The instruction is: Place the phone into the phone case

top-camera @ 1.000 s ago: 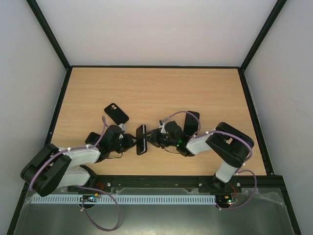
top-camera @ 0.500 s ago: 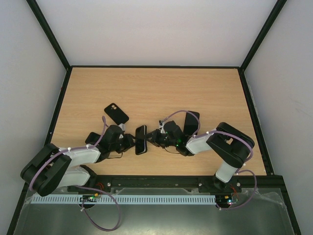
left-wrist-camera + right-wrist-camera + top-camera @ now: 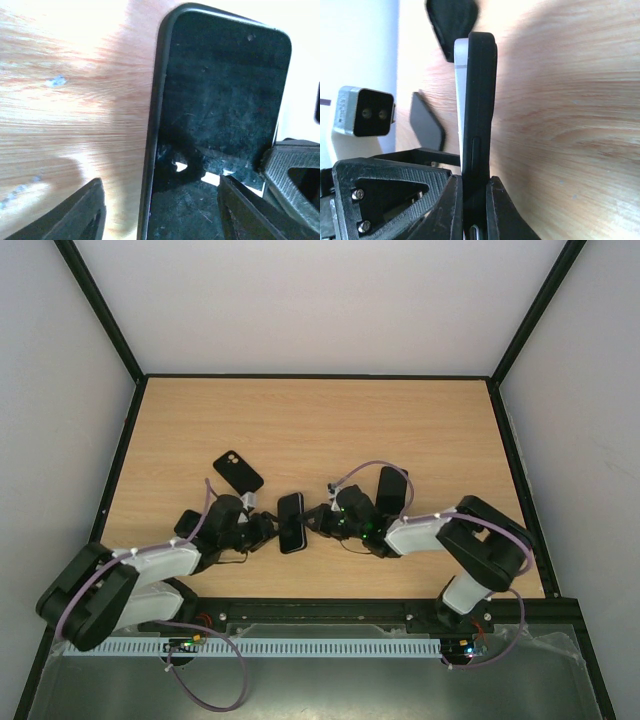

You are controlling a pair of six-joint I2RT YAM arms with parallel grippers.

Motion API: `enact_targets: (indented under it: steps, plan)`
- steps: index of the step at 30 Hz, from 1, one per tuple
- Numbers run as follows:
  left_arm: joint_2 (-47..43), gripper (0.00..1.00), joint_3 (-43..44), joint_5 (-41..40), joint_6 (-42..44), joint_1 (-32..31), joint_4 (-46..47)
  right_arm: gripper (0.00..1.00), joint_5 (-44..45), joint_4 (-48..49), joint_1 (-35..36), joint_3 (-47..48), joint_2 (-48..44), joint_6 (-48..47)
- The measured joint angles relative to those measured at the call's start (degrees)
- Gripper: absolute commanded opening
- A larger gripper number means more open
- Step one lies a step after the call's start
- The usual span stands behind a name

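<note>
The phone (image 3: 291, 522), dark screen facing up, sits between my two grippers near the table's front. In the right wrist view it is edge-on: a black case (image 3: 481, 95) with the phone's silver edge (image 3: 461, 95) against its left side. My right gripper (image 3: 313, 521) (image 3: 475, 182) is shut on this phone and case at one long edge. My left gripper (image 3: 268, 528) (image 3: 160, 215) is open, its fingers (image 3: 85, 212) on either side of the phone's (image 3: 220, 110) near left edge. I cannot tell whether they touch it.
A black case with a camera cut-out (image 3: 238, 471) lies on the table behind the left arm. Another black slab (image 3: 391, 490) lies behind the right arm. A small black object (image 3: 188, 522) sits left of the left wrist. The wooden table (image 3: 320, 420) stretches back to the walls.
The phone has turned from slightly tilted to screen-up and shifted slightly back. The right wrist has rotated with it; the left gripper stays beside it.
</note>
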Motion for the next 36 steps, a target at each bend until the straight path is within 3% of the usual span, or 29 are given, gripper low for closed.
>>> enact_targets:
  steps: [4,7,14,20,24,29,36]
  plan:
    - [-7.02,0.71,-0.31,3.67,-0.11,1.86,-0.90,0.02,-0.17,0.31,-0.37,-2.25,-7.13,-0.87]
    - [-11.67,0.67,-0.04,6.47,-0.22,2.60,-1.09,0.02,-0.46,2.05,-0.42,-3.87,-12.92,-0.87]
    - [-15.08,0.35,0.11,14.38,-5.03,3.02,6.32,0.02,-1.95,8.22,-0.57,-8.24,-20.39,1.05]
    - [-17.75,0.21,-2.45,17.92,-11.74,3.06,16.59,0.02,-3.98,13.66,-0.68,-9.68,-21.86,2.80]
    - [-18.43,0.04,-2.86,19.54,-13.49,3.30,21.35,0.05,-4.76,16.15,-1.22,-9.75,-21.86,4.44]
    - [-18.25,0.03,-3.21,20.48,-16.09,3.43,26.64,0.20,-5.18,18.36,-1.53,-9.77,-21.88,5.62]
    - [-17.16,0.03,-3.87,21.35,-18.21,3.30,29.18,0.57,-7.96,18.64,-1.07,-9.75,-23.06,5.84]
